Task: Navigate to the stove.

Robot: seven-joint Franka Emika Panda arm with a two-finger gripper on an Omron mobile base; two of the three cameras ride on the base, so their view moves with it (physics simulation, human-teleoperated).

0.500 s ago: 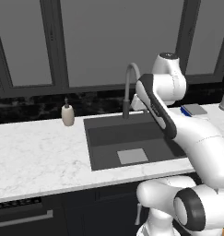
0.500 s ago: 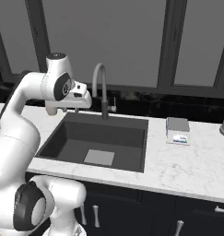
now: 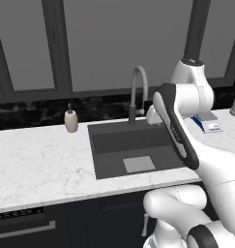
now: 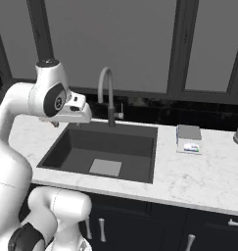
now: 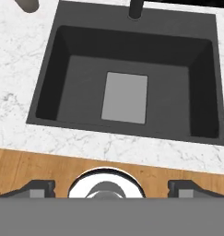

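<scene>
Dark sink (image 4: 105, 152), no stove orientation discernible

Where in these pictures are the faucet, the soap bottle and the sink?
faucet (image 4: 107, 83), right base view, on the top of its curved neck.
soap bottle (image 3: 71, 121), left base view, on its rounded body.
sink (image 5: 67, 85), hand view, on the dark basin floor left of the grey rectangle.

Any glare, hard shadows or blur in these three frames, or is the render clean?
Left base view: flat, even light; the white marble counter shows no glare and the beige soap bottle is slightly soft. Right base view: the dark rectangular sink has gently shaded walls. Hand view: the sink's edges are sharp, and the open pincer is cropped.
</scene>
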